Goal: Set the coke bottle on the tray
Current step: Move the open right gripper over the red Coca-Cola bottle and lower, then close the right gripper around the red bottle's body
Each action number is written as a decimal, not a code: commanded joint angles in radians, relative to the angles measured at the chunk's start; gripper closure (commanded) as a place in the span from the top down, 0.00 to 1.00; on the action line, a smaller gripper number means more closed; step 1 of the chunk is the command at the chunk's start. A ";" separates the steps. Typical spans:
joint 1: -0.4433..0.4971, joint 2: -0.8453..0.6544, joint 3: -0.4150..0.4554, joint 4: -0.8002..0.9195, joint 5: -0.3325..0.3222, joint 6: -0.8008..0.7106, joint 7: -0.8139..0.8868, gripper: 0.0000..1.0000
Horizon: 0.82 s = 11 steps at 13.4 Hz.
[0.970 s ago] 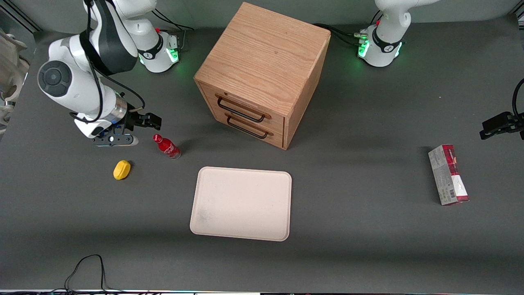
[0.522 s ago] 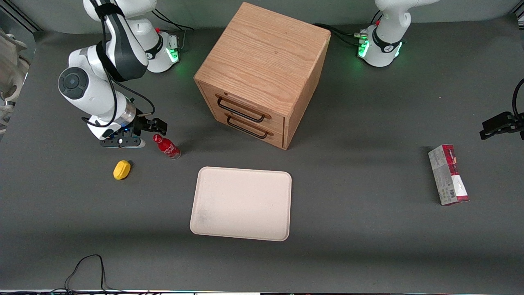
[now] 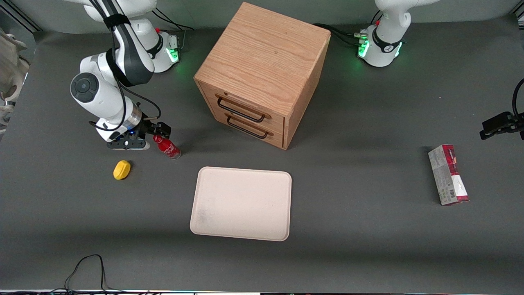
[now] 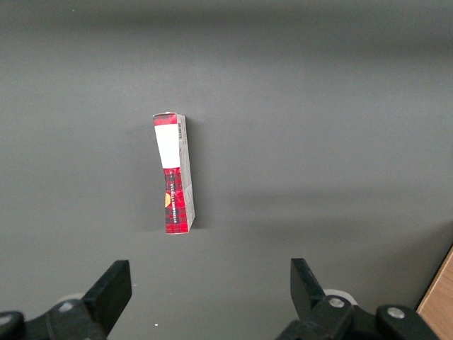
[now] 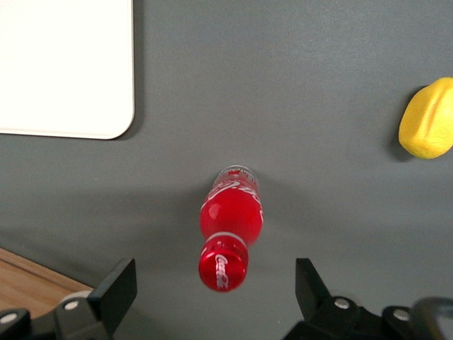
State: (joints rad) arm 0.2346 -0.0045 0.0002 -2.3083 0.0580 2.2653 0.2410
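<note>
The coke bottle (image 3: 167, 146) stands upright on the grey table, small and red with a red cap and white script. It is farther from the front camera than the cream tray (image 3: 241, 203), off the tray's corner toward the working arm's end. My gripper (image 3: 159, 132) hovers just over the bottle's cap, open, touching nothing. The right wrist view looks straight down on the coke bottle (image 5: 228, 237), its cap centred in my gripper (image 5: 214, 278), with a wide gap to each finger. One rounded corner of the tray (image 5: 64, 64) also shows there.
A yellow lemon-like lump (image 3: 121, 169) lies beside the bottle, nearer the front camera; the wrist camera sees the lump (image 5: 427, 119) too. The wooden drawer cabinet (image 3: 262, 69) stands beside the bottle, farther back. A red-and-white carton (image 3: 448, 175) lies toward the parked arm's end.
My gripper has come down toward the bottle and now sits over its cap. The bottle, tray and lump have not moved.
</note>
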 commanded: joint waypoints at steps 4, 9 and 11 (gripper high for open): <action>-0.001 0.008 -0.002 -0.048 0.003 0.089 -0.026 0.99; -0.001 0.014 -0.002 -0.048 0.003 0.099 -0.026 0.85; -0.001 0.014 -0.002 -0.048 0.003 0.099 -0.026 0.59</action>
State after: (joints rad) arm 0.2346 0.0098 0.0002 -2.3486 0.0580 2.3409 0.2396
